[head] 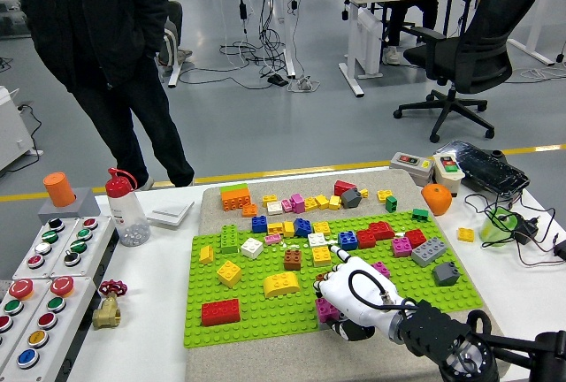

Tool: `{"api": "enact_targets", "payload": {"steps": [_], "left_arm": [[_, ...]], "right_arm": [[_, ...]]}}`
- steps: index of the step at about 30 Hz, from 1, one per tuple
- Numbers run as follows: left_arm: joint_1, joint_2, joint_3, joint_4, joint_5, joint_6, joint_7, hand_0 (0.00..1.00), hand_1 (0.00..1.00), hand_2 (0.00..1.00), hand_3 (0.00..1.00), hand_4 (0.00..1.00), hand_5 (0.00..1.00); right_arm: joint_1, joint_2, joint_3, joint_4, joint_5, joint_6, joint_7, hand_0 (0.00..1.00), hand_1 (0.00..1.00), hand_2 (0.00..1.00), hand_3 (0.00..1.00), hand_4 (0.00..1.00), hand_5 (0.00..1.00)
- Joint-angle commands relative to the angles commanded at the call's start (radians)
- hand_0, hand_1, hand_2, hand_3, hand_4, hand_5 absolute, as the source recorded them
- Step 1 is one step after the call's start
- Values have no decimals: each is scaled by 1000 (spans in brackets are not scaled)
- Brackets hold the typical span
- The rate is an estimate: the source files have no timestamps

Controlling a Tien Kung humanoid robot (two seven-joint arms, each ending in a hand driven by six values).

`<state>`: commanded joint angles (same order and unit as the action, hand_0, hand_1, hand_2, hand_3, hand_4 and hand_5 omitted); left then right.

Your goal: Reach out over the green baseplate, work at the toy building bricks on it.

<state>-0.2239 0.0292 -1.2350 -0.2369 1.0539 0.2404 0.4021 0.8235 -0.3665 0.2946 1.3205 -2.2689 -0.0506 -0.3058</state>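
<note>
Right hand (354, 294) over green baseplate (248, 311), fingers curled around magenta brick (324, 309) (grip partly hidden); next move, likely, lifting it clear.

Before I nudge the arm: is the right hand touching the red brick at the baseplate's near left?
Apart. The head view shows the right hand well to the right of the red brick, with bare green baseplate studs between them.

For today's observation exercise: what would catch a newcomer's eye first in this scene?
The bright green baseplate at the table's centre, studded with colourful bricks. At its near right edge the robot's white right hand rests curled over a magenta brick. Behind the table stands a person in black, and a panel of coloured buttons sits far left.
</note>
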Motion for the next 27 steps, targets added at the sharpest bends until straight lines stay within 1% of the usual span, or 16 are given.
{"api": "enact_targets", "payload": {"steps": [20, 21, 26, 27], "left_arm": [[2, -1, -2, 0, 3, 0, 1, 634, 600, 609, 444, 352, 983], [2, -1, -2, 0, 3, 0, 1, 634, 600, 609, 445, 352, 983], [2, -2, -3, 0, 4, 0, 2, 634, 600, 609, 445, 352, 983], [3, -2, -3, 0, 4, 0, 2, 634, 600, 609, 443, 351, 983]], "right_arm": [[-4, 3, 3, -6, 0, 12, 3, 998, 614, 578, 557, 619, 290], [-4, 3, 3, -6, 0, 13, 3, 998, 618, 589, 575, 621, 291], [-5, 4, 8, -6, 0, 15, 2, 998, 618, 589, 575, 621, 291], [-5, 4, 9, -6, 0, 15, 2, 998, 623, 607, 605, 629, 298]]}}
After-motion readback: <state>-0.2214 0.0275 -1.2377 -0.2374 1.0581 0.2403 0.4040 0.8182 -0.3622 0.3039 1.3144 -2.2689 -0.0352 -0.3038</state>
